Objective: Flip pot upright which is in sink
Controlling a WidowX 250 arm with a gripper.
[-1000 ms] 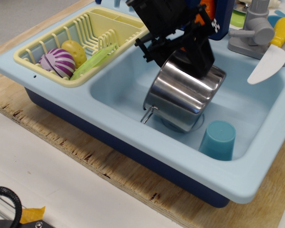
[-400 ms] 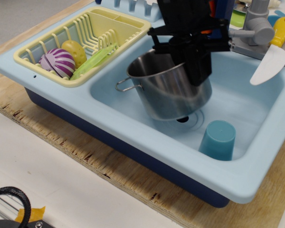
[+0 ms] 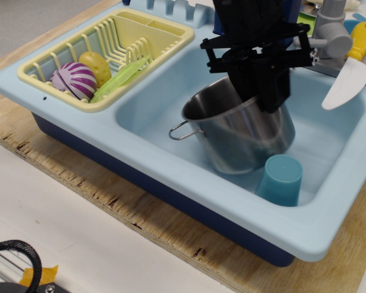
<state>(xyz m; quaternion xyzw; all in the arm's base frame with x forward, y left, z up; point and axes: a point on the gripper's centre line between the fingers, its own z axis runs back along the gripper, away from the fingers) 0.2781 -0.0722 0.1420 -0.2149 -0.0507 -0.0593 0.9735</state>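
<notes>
1. The pot (image 3: 244, 137) is held tilted in the sink (image 3: 171, 183) basin, mouth up, axis close to vertical with a slight lean; by the look of it the flip is essentially done.
2. The gripper (image 3: 259, 91) comes down from above onto the pot's far rim, one finger reaching inside the mouth, so the pot extends to the near side of it. It appears clenched on that rim.
3. One wire handle sticks out to the left; the other is hidden.
4. A teal cup (image 3: 279, 179) sits upside down just beside the pot's near right side, possibly touching. Judged from here, what remains is setting the pot down flat, letting go and lifting straight up, without nudging pot or cup.
5. The pot looks empty inside.
6. The yellow rack (image 3: 46, 60) on the left holds a purple striped ball (image 3: 74, 80), a potato (image 3: 95, 66) and a green piece (image 3: 121, 78).
7. A knife (image 3: 348, 70) lies by the faucet (image 3: 329, 30).
</notes>
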